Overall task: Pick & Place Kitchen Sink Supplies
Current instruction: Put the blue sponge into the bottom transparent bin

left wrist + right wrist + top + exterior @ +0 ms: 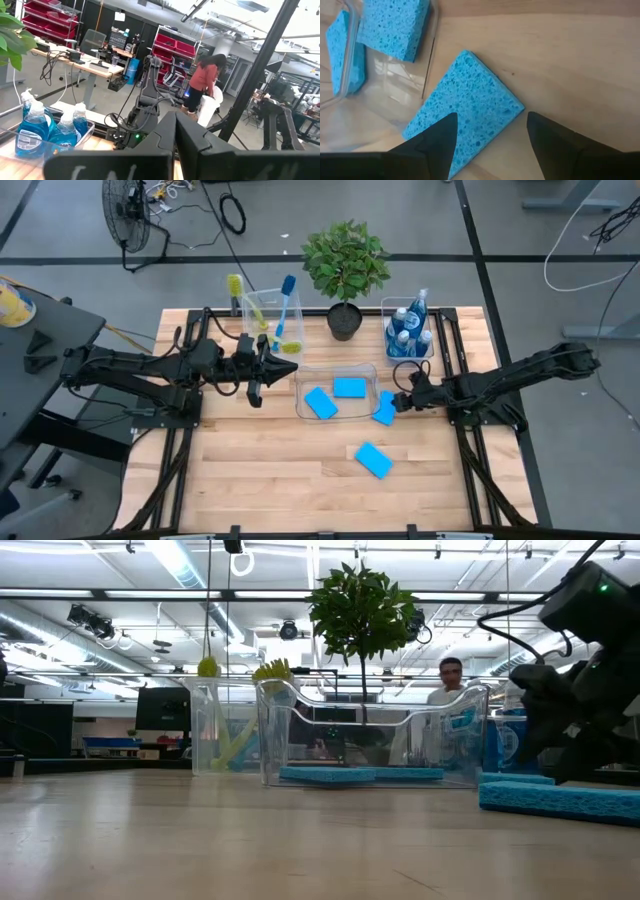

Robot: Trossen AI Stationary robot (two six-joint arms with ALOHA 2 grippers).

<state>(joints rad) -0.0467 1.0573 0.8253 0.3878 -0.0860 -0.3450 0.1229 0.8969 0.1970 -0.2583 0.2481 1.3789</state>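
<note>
While the right gripper (490, 132) is hovering with fingers spread over the flat bright-blue rectangular sponge (467, 107) lying just outside the clear plastic bin (336, 368), it is probably needing to straddle the sponge's narrow sides squarely before closing.

Left gripper (262, 370) sits just left of the middle bin (336, 392), beside the brush bin (268, 315), closed and empty. That bin has two yellow-green brushes (238, 292) and a blue brush (285, 300) upright. Middle bin holds two sponges (320, 402) (349, 387). Right gripper (399, 401) is at the bin's right side, over a third sponge (384, 410). Fourth sponge (373, 460) lies on the table (250, 470), apart. Bottles (410, 330) fill the right bin (407, 332), plant (345, 270) between the back bins.
</note>
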